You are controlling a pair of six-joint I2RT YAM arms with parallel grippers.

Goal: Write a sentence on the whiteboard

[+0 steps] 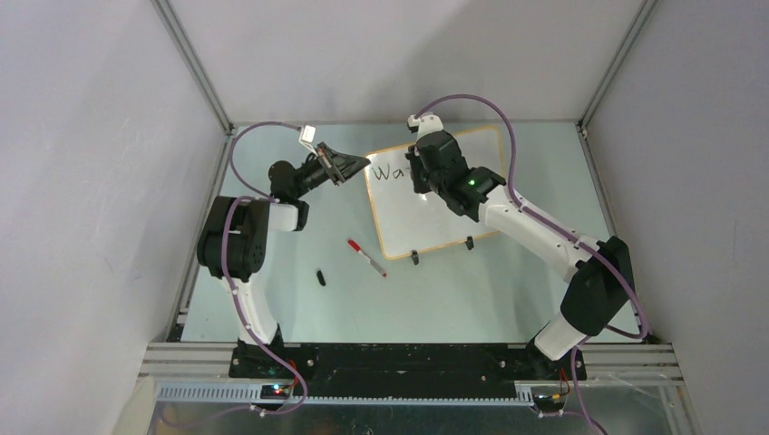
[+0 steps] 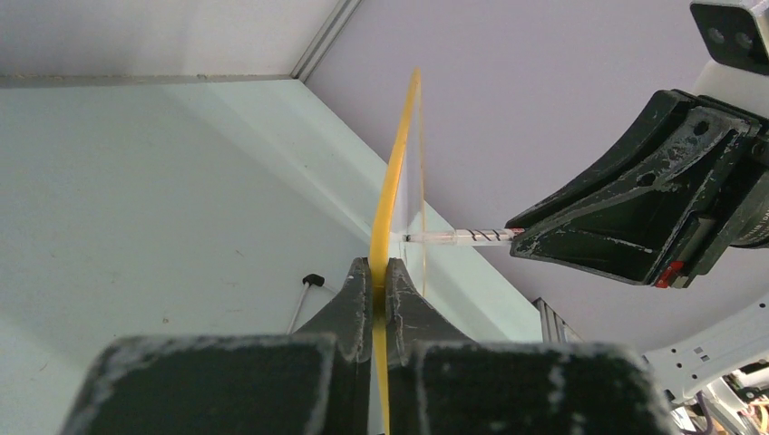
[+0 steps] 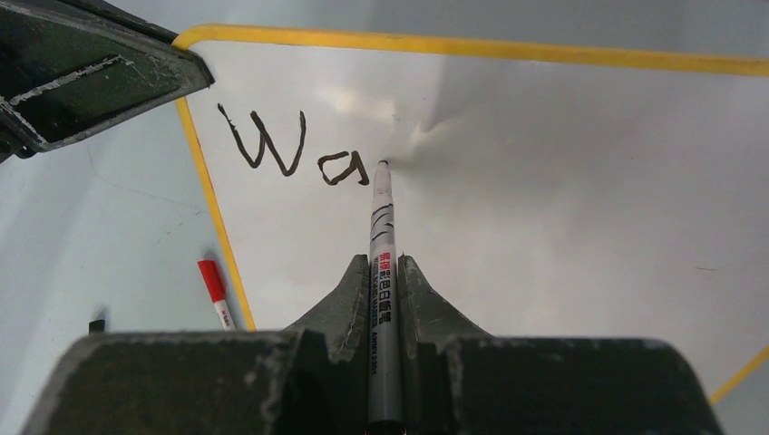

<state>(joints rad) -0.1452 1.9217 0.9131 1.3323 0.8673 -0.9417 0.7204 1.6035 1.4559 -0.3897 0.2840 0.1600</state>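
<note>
The whiteboard [image 1: 426,222] sat on the pale green table [image 1: 453,290] toward its far side, turned at a slant, with its two black clip feet [image 1: 414,257] on the near edge. The left gripper [image 2: 379,272] was closed on the board's yellow-orange frame near the far-left corner, and from the left wrist view the thin edge ran straight up between its clamped fingers.

The right gripper [image 3: 384,267] was closed around a slim black marker [image 3: 383,227], whose barrel stuck out past the fingertips. Its tip met the white surface just right of the last letter written. Of the sentence [image 3: 290,154], only "Wa" showed – thin black strokes in the board's upper-left area, close to where the left gripper held on.

A red-capped marker [image 1: 366,258] lay on the table just beside the board's near-left edge – not touching it, as far as the overhead view showed. A small black cap [image 1: 321,277] lay a little farther left, apart from both
</note>
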